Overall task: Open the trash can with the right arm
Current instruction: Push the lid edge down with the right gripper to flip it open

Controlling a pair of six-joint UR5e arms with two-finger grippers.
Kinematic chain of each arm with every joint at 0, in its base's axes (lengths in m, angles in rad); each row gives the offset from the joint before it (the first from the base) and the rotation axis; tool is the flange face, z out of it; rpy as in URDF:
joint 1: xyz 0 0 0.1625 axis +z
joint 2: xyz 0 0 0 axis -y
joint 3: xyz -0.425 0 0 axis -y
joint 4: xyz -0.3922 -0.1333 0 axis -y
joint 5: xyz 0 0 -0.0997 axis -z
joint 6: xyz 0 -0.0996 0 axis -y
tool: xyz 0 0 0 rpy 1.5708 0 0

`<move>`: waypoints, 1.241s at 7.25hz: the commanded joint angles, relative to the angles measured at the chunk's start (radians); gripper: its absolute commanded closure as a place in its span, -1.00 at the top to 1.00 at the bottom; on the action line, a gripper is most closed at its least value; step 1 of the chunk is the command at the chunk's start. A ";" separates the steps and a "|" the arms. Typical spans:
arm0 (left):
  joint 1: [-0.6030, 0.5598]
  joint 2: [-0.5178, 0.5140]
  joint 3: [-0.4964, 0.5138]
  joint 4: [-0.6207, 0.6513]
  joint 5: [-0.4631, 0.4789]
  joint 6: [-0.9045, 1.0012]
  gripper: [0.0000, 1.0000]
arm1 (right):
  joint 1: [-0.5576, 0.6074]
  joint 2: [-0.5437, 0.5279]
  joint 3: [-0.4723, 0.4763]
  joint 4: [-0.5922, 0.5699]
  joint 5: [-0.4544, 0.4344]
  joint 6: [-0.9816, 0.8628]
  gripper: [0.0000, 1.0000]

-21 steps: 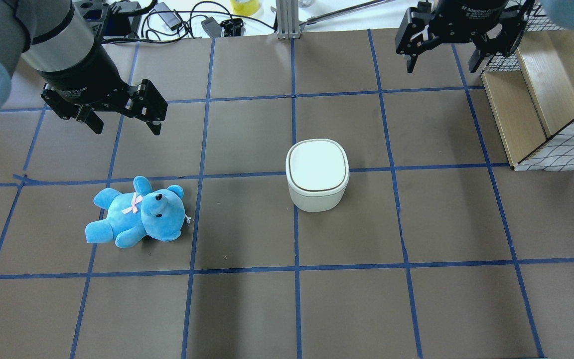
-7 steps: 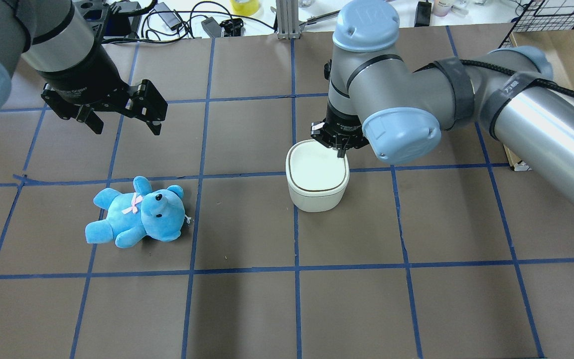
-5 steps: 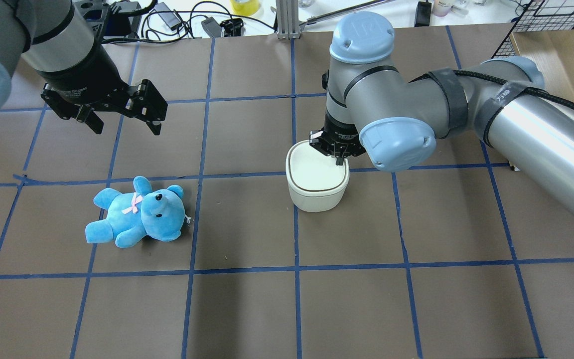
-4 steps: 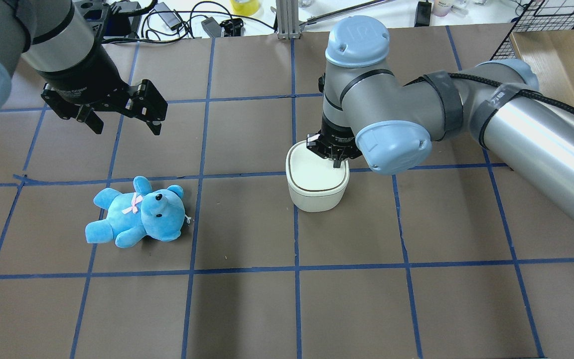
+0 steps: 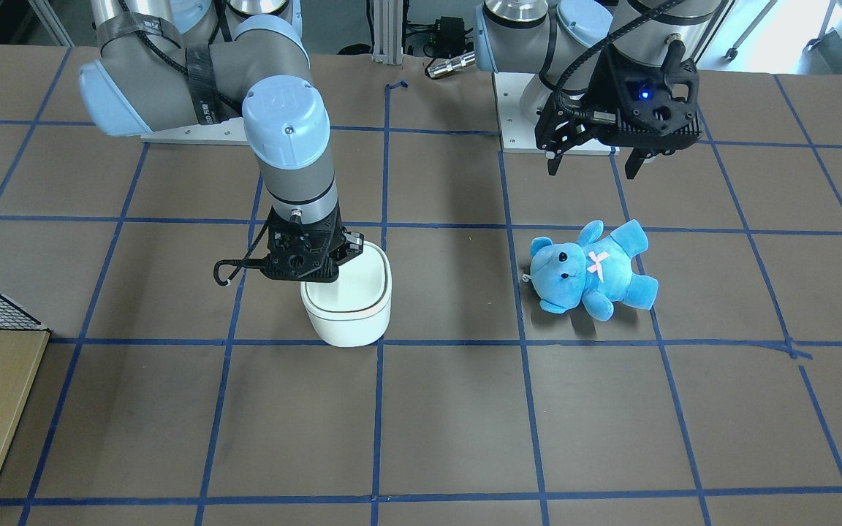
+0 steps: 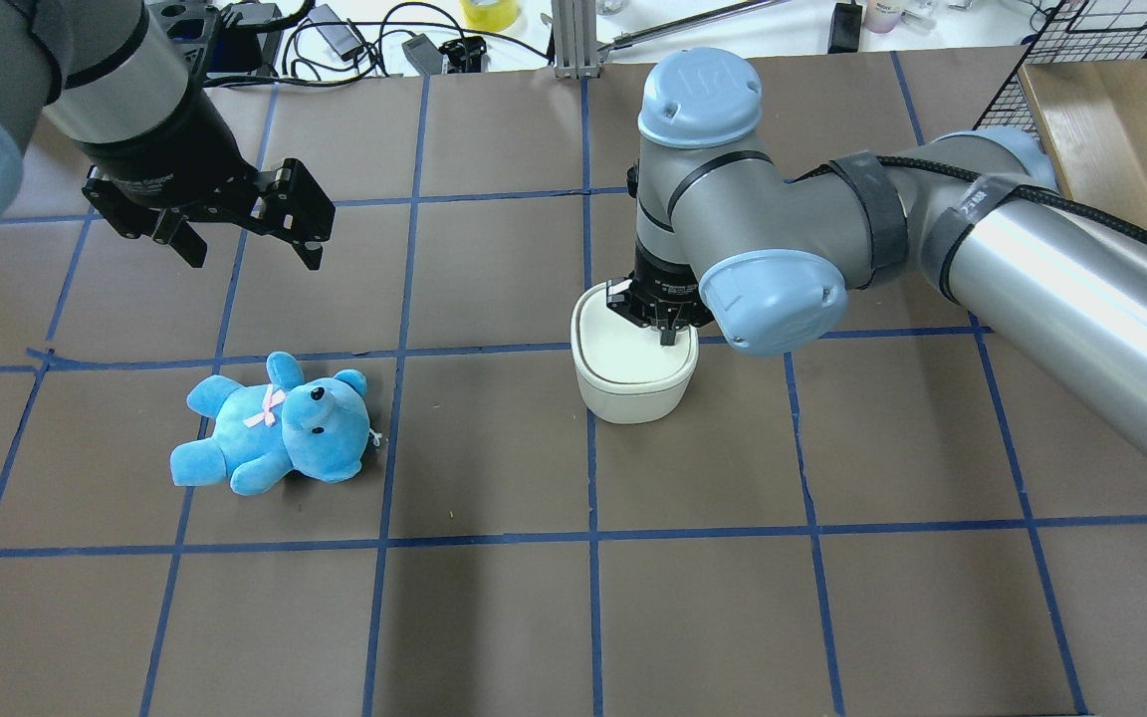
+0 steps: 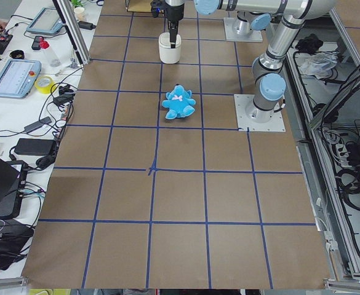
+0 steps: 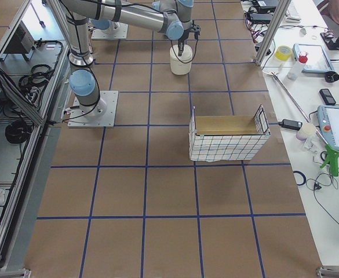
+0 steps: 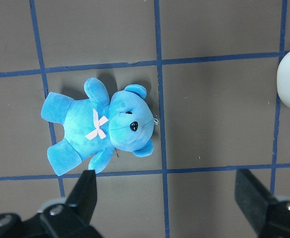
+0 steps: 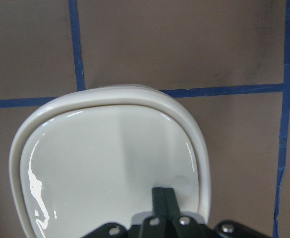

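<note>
The right gripper (image 6: 666, 336), clenched on nothing, points down over the trash can (image 6: 630, 390) lid's (image 6: 613, 339) 3 o'clock edge, seen overhead.

Overhead and front cameras looking down from opposite long edges of the table (image 6: 494, 617), side cameras looking in from both ends, all four sharing the trash can (image 6: 633, 390), left wrist camera looking down on the blue teddy bear (image 9: 102, 126), right one sitting close over the lid (image 10: 110, 158).

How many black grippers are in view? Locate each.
2. The left gripper hangs open near the blue plush teddy bear; the right gripper, shut, is over the white plastic trash can.
</note>
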 commanded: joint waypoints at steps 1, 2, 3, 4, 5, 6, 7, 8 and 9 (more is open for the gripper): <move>0.000 0.000 0.000 0.000 0.000 0.000 1.00 | -0.001 -0.044 -0.039 0.010 0.002 0.007 -0.02; 0.000 0.000 0.000 0.000 0.000 -0.001 1.00 | -0.012 -0.107 -0.089 0.053 -0.006 0.008 0.67; 0.000 0.000 0.000 0.000 0.000 0.000 1.00 | -0.026 -0.139 -0.160 0.167 -0.016 0.002 1.00; 0.000 0.000 0.000 0.000 0.000 0.000 1.00 | -0.056 -0.142 -0.247 0.276 -0.044 -0.009 1.00; 0.000 0.000 0.000 0.000 0.000 0.000 1.00 | -0.099 -0.146 -0.324 0.344 -0.044 -0.054 1.00; 0.000 0.000 0.000 0.000 0.000 0.000 1.00 | -0.138 -0.146 -0.361 0.392 -0.046 -0.099 1.00; 0.000 0.000 0.000 0.000 0.000 0.000 1.00 | -0.182 -0.147 -0.366 0.394 -0.047 -0.120 1.00; 0.000 0.000 0.000 0.000 0.000 0.000 1.00 | -0.196 -0.150 -0.366 0.397 -0.044 -0.122 1.00; 0.000 0.000 0.000 0.000 0.000 0.000 1.00 | -0.196 -0.152 -0.364 0.400 -0.044 -0.122 1.00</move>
